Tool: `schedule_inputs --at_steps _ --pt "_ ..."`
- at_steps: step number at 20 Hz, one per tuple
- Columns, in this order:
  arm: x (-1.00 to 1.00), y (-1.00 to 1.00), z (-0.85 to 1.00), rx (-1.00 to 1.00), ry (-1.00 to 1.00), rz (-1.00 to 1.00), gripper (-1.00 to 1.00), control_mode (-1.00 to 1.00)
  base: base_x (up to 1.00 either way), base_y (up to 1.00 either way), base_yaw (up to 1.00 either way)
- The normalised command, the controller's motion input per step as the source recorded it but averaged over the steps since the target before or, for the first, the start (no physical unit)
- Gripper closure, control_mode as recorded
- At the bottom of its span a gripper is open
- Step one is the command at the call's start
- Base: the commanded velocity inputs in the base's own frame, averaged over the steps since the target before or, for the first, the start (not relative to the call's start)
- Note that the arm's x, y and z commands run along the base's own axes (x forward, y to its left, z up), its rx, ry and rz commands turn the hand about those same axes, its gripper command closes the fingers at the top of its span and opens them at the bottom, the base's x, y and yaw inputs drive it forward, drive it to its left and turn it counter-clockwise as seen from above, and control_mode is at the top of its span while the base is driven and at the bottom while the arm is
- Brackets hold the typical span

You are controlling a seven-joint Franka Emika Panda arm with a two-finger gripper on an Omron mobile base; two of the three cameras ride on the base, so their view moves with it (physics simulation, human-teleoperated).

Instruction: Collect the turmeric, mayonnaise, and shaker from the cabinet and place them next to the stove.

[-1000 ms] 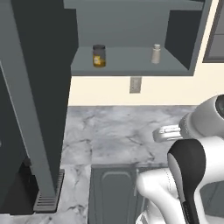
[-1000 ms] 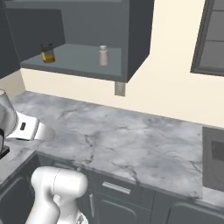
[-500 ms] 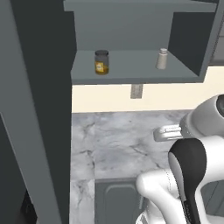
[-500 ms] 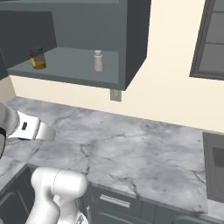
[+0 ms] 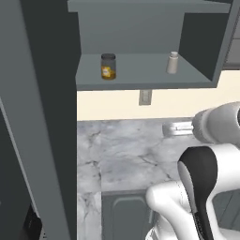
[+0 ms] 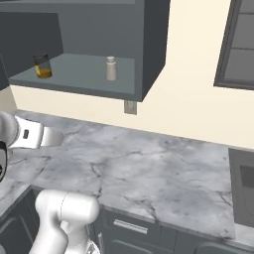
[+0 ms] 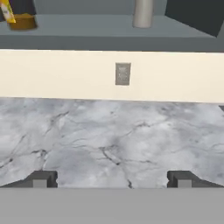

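The gripper (image 7: 112, 179) stands with its jaws spread as wide as they go and nothing between them, low over the grey marble counter (image 7: 109, 135) and aimed at the cream wall with its outlet (image 7: 123, 73). Above that wall the open cabinet (image 5: 140, 84) holds two of the wanted things on its grey shelf: the turmeric (image 5: 108, 66) towards the left and the shaker (image 5: 172, 63) well apart from it to the right, both upright and set back from the shelf's front edge. I cannot make out the mayonnaise, and a dark corner of the stove (image 6: 243, 183) shows at the far right of the counter in the right base view. The main risk, as I judge it, lies in the climb: the hand sits below the shelf, so rising straight could knock the fingers or wrist against the shelf's front lip. The open door (image 5: 42, 117) hangs close on the left and could catch the arm on a swing towards the turmeric. The shaker is slim and light, so an off-centre approach may tip it or push it deeper. The jar's smooth round sides could slip out of a shallow pinch.
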Motion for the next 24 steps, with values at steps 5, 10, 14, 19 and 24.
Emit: schedule_inputs --at_steps 5,10,14,19,24 --pt "0.15 0.01 0.23 0.01 -0.37 0.20 -1.00 -1.00 0.00 0.00 0.00" --pt "0.03 0.21 0.43 0.01 -0.19 0.16 -1.00 -1.00 0.00 0.00 0.00" --pt "0.00 0.34 0.57 0.00 -0.11 0.08 -1.00 -1.00 0.00 0.00 0.00" --pt "0.02 0.34 0.38 0.00 -0.06 0.03 -1.00 -1.00 0.00 0.00 0.00" --pt "0.23 0.11 0.32 0.00 0.00 0.01 -1.00 -1.00 0.00 0.00 0.00"
